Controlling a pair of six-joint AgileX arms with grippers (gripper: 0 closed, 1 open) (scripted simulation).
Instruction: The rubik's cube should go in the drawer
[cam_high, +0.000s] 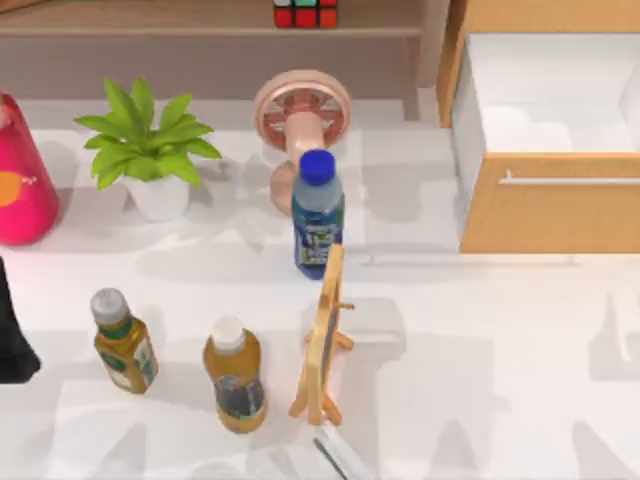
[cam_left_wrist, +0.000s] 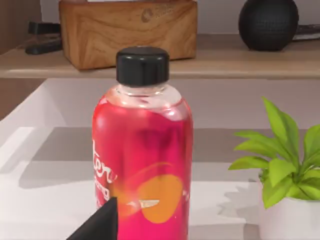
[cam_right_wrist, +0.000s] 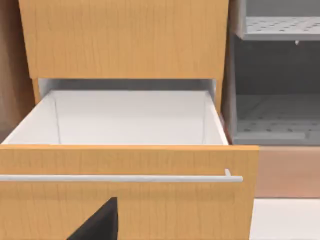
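The rubik's cube (cam_high: 305, 12) sits on the wooden shelf at the back of the table, near the middle, with red and white stickers showing. The drawer (cam_high: 548, 210) stands pulled open at the back right, its white inside bare and its silver bar handle (cam_high: 570, 181) facing the front. In the right wrist view the drawer (cam_right_wrist: 125, 200) is close ahead, with a dark part of my right gripper (cam_right_wrist: 95, 224) low in front of it. My left gripper (cam_high: 12, 335) is at the table's left edge, facing a pink bottle (cam_left_wrist: 142, 160).
A pink bottle (cam_high: 20, 180), a potted plant (cam_high: 150, 150), a pink fan (cam_high: 300, 115) and a blue-capped bottle (cam_high: 318, 215) stand between the arms and the shelf. Two amber bottles (cam_high: 125, 345) (cam_high: 235, 375) and a small wooden stand (cam_high: 325, 340) are at the front.
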